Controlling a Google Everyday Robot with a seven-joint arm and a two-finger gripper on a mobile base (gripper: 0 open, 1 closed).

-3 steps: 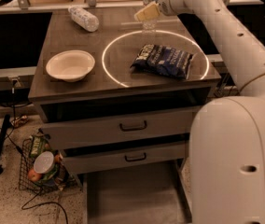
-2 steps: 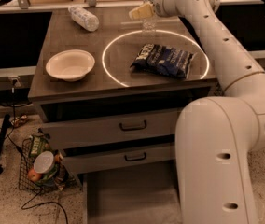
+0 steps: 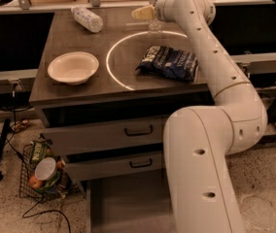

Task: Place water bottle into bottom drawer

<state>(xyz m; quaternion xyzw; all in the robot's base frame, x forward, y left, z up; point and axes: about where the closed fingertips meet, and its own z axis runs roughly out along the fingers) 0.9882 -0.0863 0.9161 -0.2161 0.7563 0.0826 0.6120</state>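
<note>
The water bottle point(image 3: 154, 25) is a clear bottle standing upright at the back of the table, mostly hidden by my wrist. My gripper point(image 3: 144, 12) is at the bottle's left side, at mid height, with the arm reaching over the table from the right. The bottom drawer point(image 3: 128, 203) is pulled out at floor level below the table, a grey tray with nothing on the part of its floor that shows. My forearm hides its right part.
A bottle with a whitish dotted wrap point(image 3: 87, 18) lies at the back left. A white bowl point(image 3: 73, 67) sits at the left and a dark chip bag point(image 3: 169, 62) inside a white ring. Two upper drawer fronts point(image 3: 138, 130) are shut. A wire basket point(image 3: 43, 174) stands on the floor.
My gripper has shifted slightly left at the back of the table, staying by the water bottle. The arm's elbow has swung to the left. The bottle still stands in place.
</note>
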